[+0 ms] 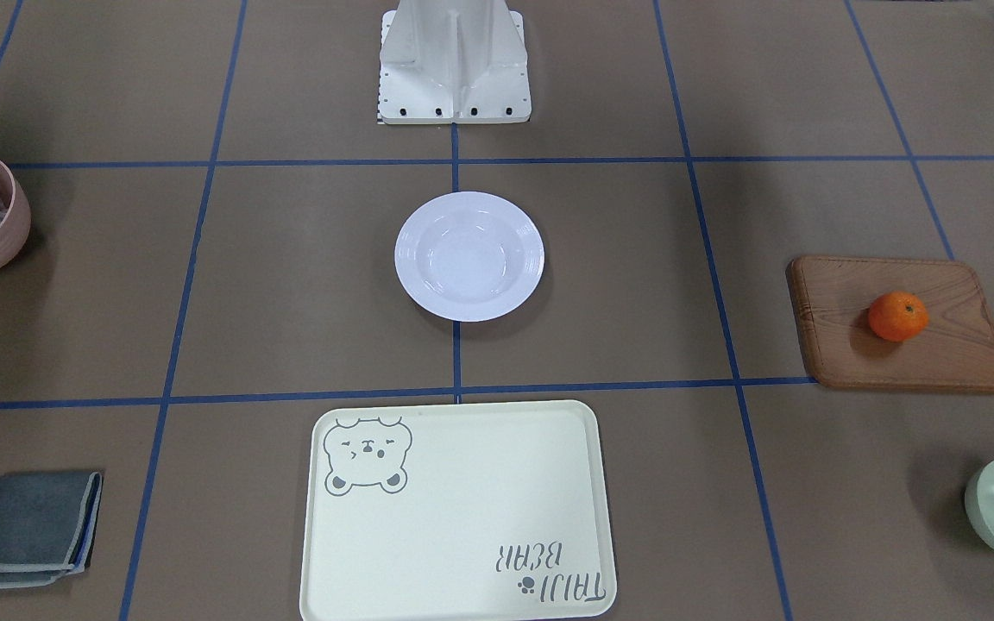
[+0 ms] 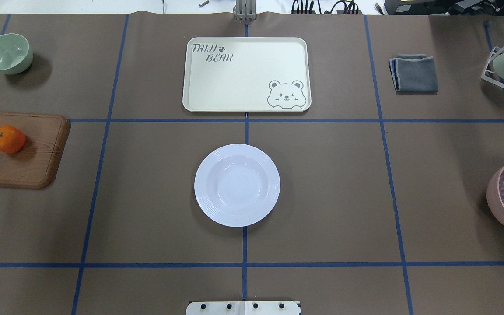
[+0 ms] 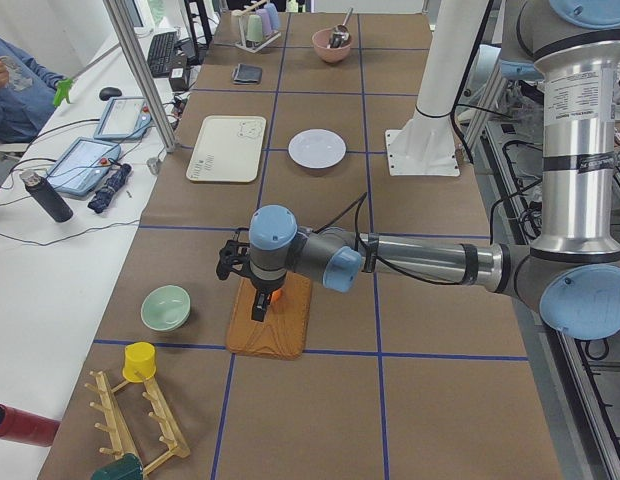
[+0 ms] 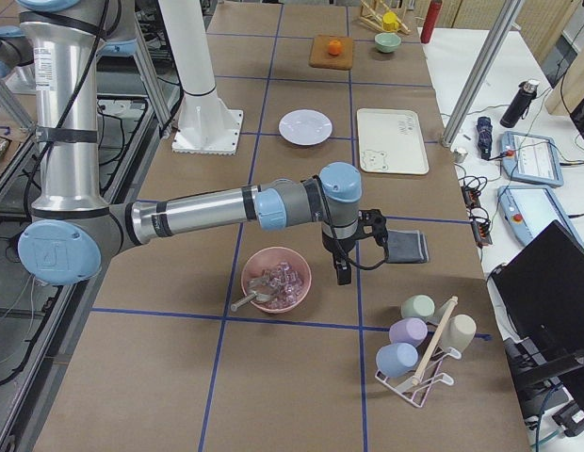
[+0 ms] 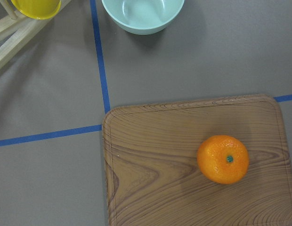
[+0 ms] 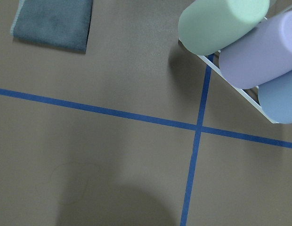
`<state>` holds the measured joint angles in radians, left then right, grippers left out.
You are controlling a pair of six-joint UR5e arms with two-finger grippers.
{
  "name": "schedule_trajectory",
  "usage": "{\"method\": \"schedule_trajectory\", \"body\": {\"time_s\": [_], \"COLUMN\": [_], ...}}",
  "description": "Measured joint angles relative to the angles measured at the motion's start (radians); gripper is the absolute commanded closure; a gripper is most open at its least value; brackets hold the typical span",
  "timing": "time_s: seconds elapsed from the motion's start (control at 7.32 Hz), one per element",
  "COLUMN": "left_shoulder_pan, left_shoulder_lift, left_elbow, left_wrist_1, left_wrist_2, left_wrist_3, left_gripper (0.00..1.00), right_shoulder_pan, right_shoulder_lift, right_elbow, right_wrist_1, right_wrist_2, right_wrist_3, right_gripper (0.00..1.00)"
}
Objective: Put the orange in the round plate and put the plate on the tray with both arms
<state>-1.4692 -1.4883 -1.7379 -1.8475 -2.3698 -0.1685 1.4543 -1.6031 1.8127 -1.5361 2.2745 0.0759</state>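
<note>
The orange (image 5: 223, 159) lies on a brown wooden board (image 5: 160, 183) at the table's left end (image 2: 8, 139). My left gripper (image 3: 258, 305) hangs just above it, open. The round plate (image 2: 237, 185) sits empty at the table's middle. Beyond it lies the empty tray (image 2: 247, 74). My right gripper (image 4: 341, 273) hovers over bare table between a pink bowl (image 4: 275, 279) and a grey cloth (image 4: 405, 247); it is open too.
A pale green bowl (image 2: 7, 53) stands beyond the board, with a wooden rack holding a yellow cup (image 3: 140, 362) near it. A wire rack of pastel cups (image 4: 419, 348) stands at the right end. The pink bowl holds ice-like pieces and a metal scoop. The white robot base (image 1: 454, 60) is on the near side of the plate.
</note>
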Motion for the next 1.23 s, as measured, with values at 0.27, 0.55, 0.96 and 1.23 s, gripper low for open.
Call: {"method": "schedule_trajectory", "body": {"time_s": [0.27, 0.55, 0.96, 1.23], "left_shoulder_pan": [-0.001, -0.008, -0.012, -0.01], "left_shoulder_lift": [0.0, 0.013, 0.038, 0.041], "left_elbow": [-0.009, -0.017, -0.042, -0.042], "left_wrist_1": [0.005, 0.005, -0.001, 0.0], "left_wrist_2": [0.006, -0.005, -0.012, -0.008], "left_wrist_3": [0.004, 0.012, 0.01, 0.01], "left_gripper": [0.02, 0.02, 0.02, 0.02], "right_shoulder_pan": [0.0, 0.0, -0.001, -0.002], "right_shoulder_lift": [0.0, 0.0, -0.001, -0.001], "right_elbow": [0.0, 0.005, 0.011, 0.013], "right_wrist_1": [0.003, 0.007, 0.011, 0.011], "right_wrist_2": [0.0, -0.001, 0.003, 0.03], "right_wrist_3": [0.001, 0.001, 0.003, 0.006], "right_gripper": [0.0, 0.0, 0.0, 0.0]}}
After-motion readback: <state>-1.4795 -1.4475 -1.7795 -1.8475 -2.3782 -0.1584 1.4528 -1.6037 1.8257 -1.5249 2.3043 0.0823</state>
